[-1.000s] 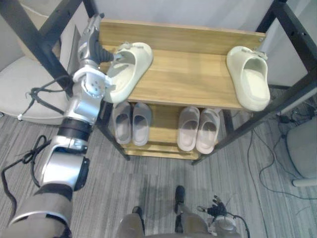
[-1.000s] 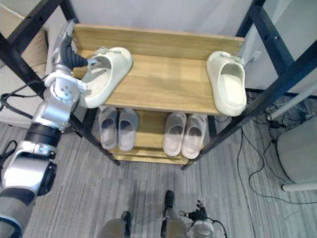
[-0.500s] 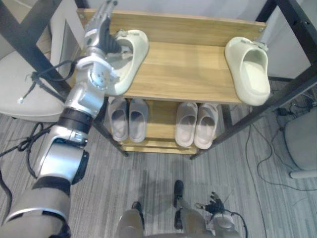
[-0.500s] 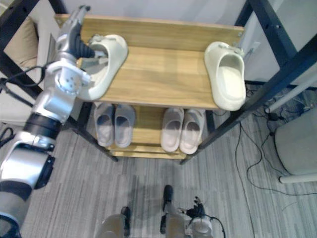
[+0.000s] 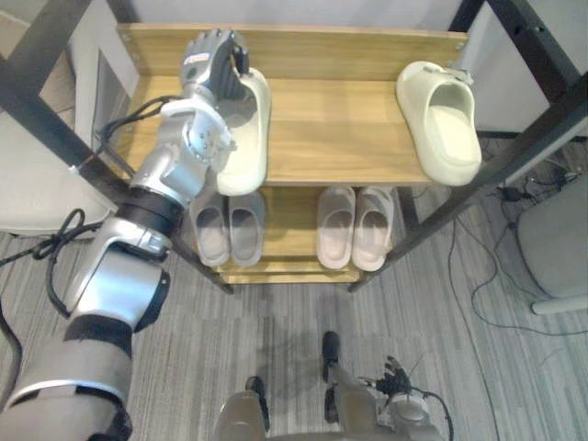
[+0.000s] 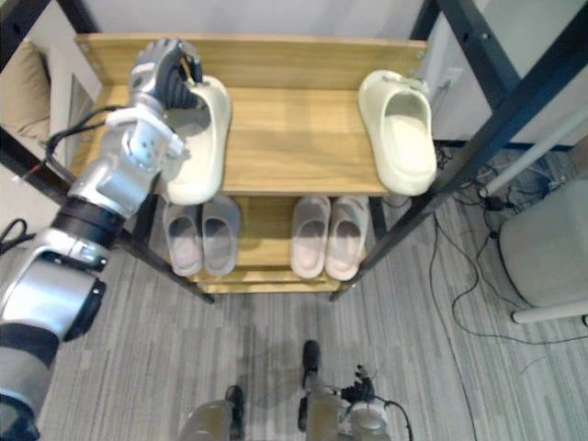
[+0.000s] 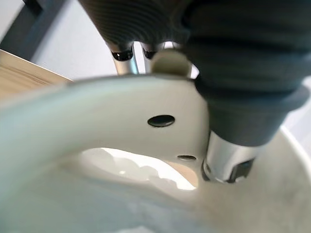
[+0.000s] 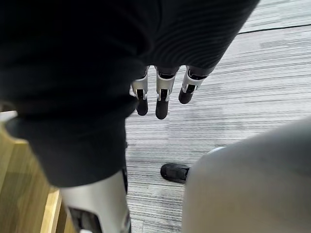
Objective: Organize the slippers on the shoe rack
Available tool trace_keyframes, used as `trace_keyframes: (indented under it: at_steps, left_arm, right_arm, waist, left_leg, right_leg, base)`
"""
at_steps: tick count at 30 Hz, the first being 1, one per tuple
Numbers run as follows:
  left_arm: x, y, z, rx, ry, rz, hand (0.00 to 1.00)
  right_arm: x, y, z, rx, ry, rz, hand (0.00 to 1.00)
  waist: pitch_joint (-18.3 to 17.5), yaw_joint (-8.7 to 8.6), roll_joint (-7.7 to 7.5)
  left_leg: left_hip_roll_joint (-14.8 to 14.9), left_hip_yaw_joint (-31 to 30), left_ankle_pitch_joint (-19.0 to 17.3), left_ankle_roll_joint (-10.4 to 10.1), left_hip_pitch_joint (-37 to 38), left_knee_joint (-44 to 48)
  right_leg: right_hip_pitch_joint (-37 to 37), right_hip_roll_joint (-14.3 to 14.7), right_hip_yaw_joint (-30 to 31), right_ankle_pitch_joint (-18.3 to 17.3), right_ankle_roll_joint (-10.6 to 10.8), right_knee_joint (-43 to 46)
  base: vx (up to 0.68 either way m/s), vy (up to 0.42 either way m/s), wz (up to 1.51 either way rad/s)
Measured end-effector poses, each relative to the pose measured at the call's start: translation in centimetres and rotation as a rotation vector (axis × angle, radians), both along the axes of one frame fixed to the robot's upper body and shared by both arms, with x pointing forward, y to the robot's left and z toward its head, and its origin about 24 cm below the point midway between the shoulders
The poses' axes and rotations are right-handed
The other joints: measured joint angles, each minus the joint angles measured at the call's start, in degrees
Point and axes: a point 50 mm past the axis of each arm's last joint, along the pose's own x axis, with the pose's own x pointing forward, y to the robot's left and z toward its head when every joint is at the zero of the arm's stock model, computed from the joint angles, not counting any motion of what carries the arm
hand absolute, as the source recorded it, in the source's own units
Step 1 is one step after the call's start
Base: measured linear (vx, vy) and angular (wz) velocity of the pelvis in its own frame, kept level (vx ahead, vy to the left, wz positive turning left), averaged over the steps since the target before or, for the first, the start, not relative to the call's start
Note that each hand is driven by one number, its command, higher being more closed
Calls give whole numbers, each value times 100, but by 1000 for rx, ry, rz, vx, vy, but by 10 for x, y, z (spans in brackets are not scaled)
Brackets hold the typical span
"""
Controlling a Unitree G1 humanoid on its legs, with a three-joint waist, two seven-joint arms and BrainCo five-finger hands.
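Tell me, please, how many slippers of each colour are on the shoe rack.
Cream slippers: 2
Grey slippers: 2
Pale pink slippers: 2
Total: 6

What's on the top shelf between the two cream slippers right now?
Nothing. The top shelf is bare wood between the left slipper and the right slipper, in both eye views.
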Motion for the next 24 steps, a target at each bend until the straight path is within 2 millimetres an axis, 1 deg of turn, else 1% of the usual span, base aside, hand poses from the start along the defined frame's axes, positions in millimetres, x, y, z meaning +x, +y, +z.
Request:
trace_keyframes:
  at_steps: [7, 11, 13, 18, 21, 24]
  left_arm:
    - [0, 2, 1, -45, 1, -10, 100]
    - [-1, 0, 2, -55, -17, -15, 100]
    - [-2, -4, 3, -55, -23, -29, 100]
    - [-4, -12, 4, -78, -32, -64, 100]
    - [-4, -14, 5, -93, -49, -70, 100]
    - [-6, -17, 9, -102, -75, -75, 100]
  right_arm:
    - [1, 0, 0, -9, 2, -6, 0]
    - [3, -1, -1, -10, 6, -1, 0]
    - [5, -1, 0, -13, 3, 1, 0]
    - [7, -1, -1, -14, 8, 2, 0]
    - [10, -1, -1, -15, 6, 6, 0]
    - [12, -2, 0, -21, 2, 2, 0]
  waist:
    - [15, -25, 25]
    - [30, -73, 50]
    - [51, -120, 85]
    - [53, -135, 89]
    - [65, -227, 108]
    - [63, -264, 123]
  left_leg:
    - [-70, -17, 43, 52, 87, -98]
    - [-150, -72, 75, 99, 85, -110]
    - [-192, -167, 90, 124, 89, -127]
    - [-253, -182, 131, 171, 90, -184]
    - [-307, -182, 135, 177, 80, -198]
    - [-317, -153, 135, 178, 17, -191]
  right_leg:
    - [46, -53, -6, 1, 2, -1]
    - [68, -112, -37, 17, 28, -2]
    - [127, -161, -116, 2, 49, -5]
    - [119, -243, -124, -5, 99, -5]
    - [98, -268, -121, -8, 104, -2]
    - [9, -269, -88, -6, 107, 0]
  base:
    - [-2, 18, 1]
    - [-17, 38, 9]
    - [-24, 46, 21]
    - [-16, 35, 7]
    - [4, 37, 1]
    - [23, 15, -5]
